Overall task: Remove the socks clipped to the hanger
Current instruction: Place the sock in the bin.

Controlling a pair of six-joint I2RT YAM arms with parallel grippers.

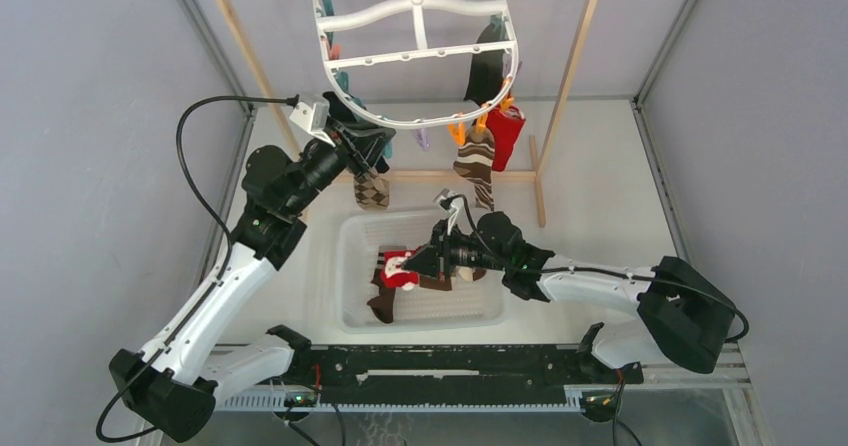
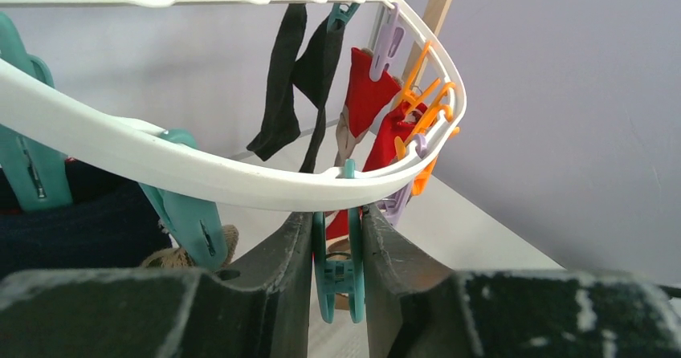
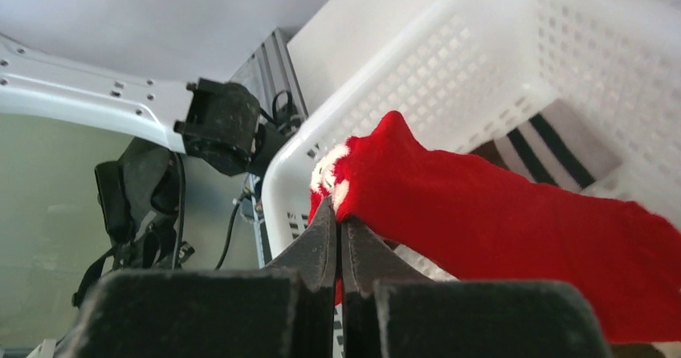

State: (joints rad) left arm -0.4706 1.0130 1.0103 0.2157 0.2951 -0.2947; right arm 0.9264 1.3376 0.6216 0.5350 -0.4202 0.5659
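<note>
Two grips are seen: a teal clip (image 2: 337,282) under the hanger (image 2: 201,173) rim is squeezed by the left gripper (image 2: 337,233), and a red sock (image 3: 482,205) is pinched by the right gripper (image 3: 339,233) over the basket (image 3: 450,77). More socks (image 1: 480,161) are clipped at the hanger's 5 o'clock edge, 12 o'clock of the basket.

Glossy plastic hanger (image 2: 241,177), soft red cloth sock (image 3: 498,205), perforated plastic basket (image 3: 450,77), seemingly wooden rack (image 1: 577,51)

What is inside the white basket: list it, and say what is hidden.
The basket holds a brown sock and striped fabric; a red sock hangs there, pinched in the shut right gripper. Its arm covers the basket's right part, hiding anything beneath.
</note>
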